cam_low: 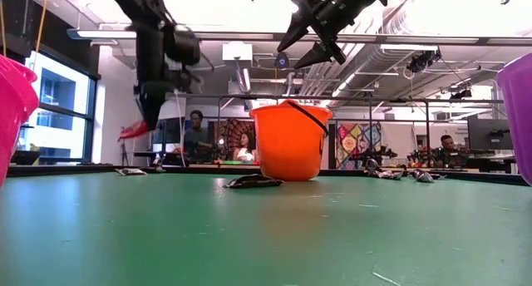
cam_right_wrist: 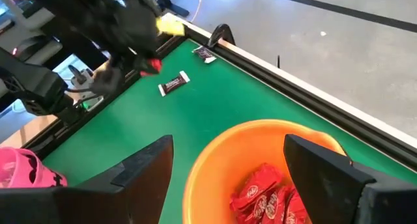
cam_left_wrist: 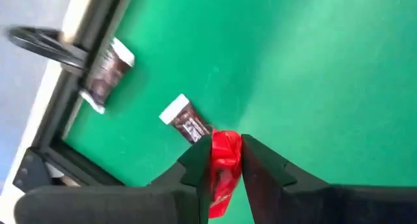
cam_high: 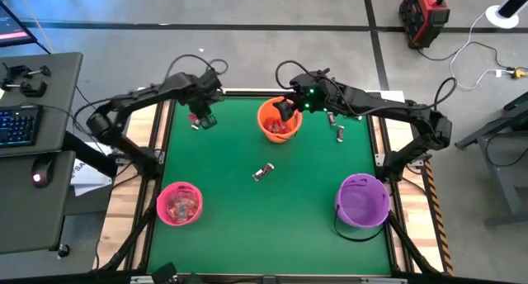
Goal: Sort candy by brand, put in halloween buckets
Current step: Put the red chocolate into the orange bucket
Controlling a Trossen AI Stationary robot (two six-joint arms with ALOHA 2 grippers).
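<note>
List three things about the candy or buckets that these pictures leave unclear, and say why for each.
- Purple bucket: the high view shows no clear contents, and the low view's edge cuts it off.
- Candy brand in the pink bucket: the pieces are too small to read.
- Red candy in the left tool: its fingers hide the label.

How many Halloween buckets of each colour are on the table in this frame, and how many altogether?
Orange bucket: 1
Pink bucket: 1
Purple bucket: 1
Total: 3
</note>
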